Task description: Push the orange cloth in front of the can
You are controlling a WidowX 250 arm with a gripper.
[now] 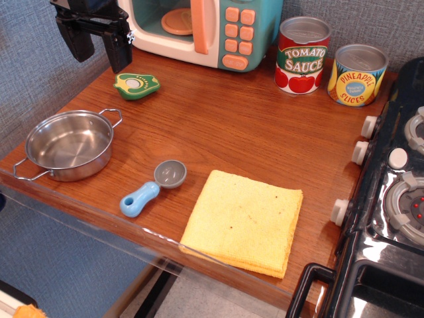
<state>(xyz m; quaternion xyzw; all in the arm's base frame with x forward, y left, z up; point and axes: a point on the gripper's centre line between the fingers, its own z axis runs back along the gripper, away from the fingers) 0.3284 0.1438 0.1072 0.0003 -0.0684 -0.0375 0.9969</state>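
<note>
The orange cloth (pixel 244 221) is a yellow-orange folded square with a few dark specks, lying flat at the front edge of the wooden table (pixel 238 126), right of centre. A red tomato sauce can (pixel 303 55) and a yellow pineapple slices can (pixel 357 75) stand upright at the back right, well behind the cloth. My gripper (pixel 98 46) hangs at the top left, high above the table and far from the cloth. Its two black fingers stand apart with nothing between them.
A toy microwave (pixel 199 30) stands at the back. A green toy piece (pixel 136 85) lies below the gripper. A steel pot (pixel 68 144) sits at the left. A blue-handled scoop (pixel 153 188) lies left of the cloth. A toy stove (pixel 391 199) borders the right side.
</note>
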